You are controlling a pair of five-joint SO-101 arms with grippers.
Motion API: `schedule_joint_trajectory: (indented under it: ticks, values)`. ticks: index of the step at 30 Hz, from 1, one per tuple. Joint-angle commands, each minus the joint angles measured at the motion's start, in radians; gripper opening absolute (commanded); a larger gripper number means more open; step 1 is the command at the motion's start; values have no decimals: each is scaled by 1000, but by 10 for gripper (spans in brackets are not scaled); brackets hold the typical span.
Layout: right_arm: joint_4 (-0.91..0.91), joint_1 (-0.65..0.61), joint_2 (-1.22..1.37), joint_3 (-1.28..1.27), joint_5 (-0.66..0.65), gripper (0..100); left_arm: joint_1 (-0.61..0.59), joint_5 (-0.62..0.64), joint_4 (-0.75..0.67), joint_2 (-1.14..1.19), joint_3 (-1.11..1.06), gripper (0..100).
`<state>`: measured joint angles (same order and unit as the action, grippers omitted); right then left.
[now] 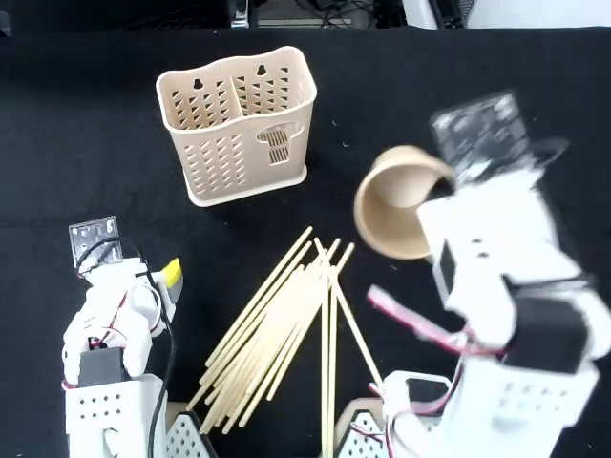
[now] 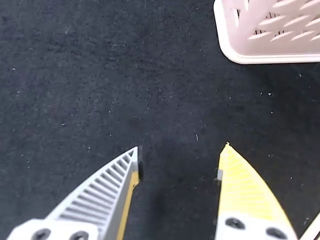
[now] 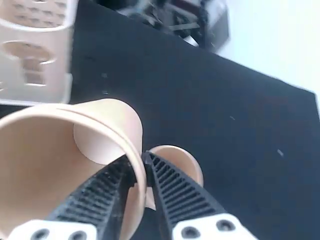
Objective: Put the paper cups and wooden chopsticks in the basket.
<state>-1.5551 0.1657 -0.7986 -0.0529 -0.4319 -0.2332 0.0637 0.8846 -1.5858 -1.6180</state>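
Pinching wall of paper cup (image 1: 393, 202), right gripper (image 3: 139, 157) holds it tilted, centre right of high view; arm raised, wrist bent down. Second cup (image 3: 179, 161) just behind fingers. Left gripper (image 2: 180, 152) lower left, jaws apart over black table (image 1: 95, 143). Basket (image 1: 239, 124) upright, upper centre-left. Wooden chopsticks (image 1: 277, 334) fanned, lower centre.

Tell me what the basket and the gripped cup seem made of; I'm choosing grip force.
Basket: probably moulded plastic, cream, matte; its even slots and rounded corners suggest it. Cup: likely thin paper, tan, matte; its thin wall sits pinched in the right gripper.
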Motion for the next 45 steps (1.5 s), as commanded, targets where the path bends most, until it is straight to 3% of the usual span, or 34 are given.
schedule_joint_trajectory:
  ticks: [1, 9, 15, 38, 45]
  values:
    - [-95, 118, 182, 245, -3, 11, -8, -8, -8, -5, 22, 259]
    - [-201, 259, 515, 507, -3, 11, -8, -8, -8, -5, 21, 259]
    - [-201, 336, 645, 539, -11, 11, -8, -8, -8, -5, 21, 259]
    - [-175, 292, 733, 320, -11, 18, -7, -9, -9, -5, 12, 259]
    - [-198, 282, 733, 378, -11, 157, -7, -9, -9, -5, 12, 259]
